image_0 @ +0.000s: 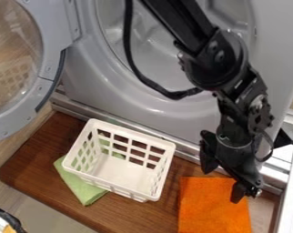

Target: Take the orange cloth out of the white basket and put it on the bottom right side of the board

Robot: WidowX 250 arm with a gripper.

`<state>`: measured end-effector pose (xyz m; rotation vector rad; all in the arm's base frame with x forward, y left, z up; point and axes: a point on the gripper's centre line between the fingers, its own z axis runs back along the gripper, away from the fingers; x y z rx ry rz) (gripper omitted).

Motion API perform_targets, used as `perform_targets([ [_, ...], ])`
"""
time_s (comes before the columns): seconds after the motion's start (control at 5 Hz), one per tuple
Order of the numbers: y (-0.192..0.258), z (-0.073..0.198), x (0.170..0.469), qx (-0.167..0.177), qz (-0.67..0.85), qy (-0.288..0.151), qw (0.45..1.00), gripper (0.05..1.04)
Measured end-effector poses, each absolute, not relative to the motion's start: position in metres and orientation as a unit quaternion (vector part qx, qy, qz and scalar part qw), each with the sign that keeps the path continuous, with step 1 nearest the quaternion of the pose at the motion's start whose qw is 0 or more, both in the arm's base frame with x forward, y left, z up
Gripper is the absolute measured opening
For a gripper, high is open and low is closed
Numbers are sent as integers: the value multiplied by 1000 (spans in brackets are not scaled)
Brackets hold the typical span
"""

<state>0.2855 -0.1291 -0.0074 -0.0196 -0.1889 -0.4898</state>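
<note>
The black gripper (pixel 222 185) hangs at the right, over the upper part of the orange cloth, with its two fingers spread apart and nothing between them. The orange cloth (pixel 211 211) lies flat on the right side of the brown wooden board (pixel 139 216), running down to the bottom edge of the view. Left of the cloth stands the white basket (pixel 128 173), upright on the board, with no cloth inside it. Whether the fingertips touch the orange cloth, I cannot tell.
A green cloth (pixel 82 186) lies partly under the basket's left side. Behind the board stands a grey front-loading machine (pixel 155 123), its round door (pixel 45 59) swung out at the upper left. A pale metal frame (pixel 289 182) runs along the right edge.
</note>
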Motion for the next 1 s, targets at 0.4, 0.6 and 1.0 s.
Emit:
perform_targets([
  [0.4,-129,38,283,-14,-271,-113,956,1000],
  [0.6,-125,63,279,-6,-289,-119,950,1000],
  [1.0,-123,84,275,-8,-291,-135,947,1000],
])
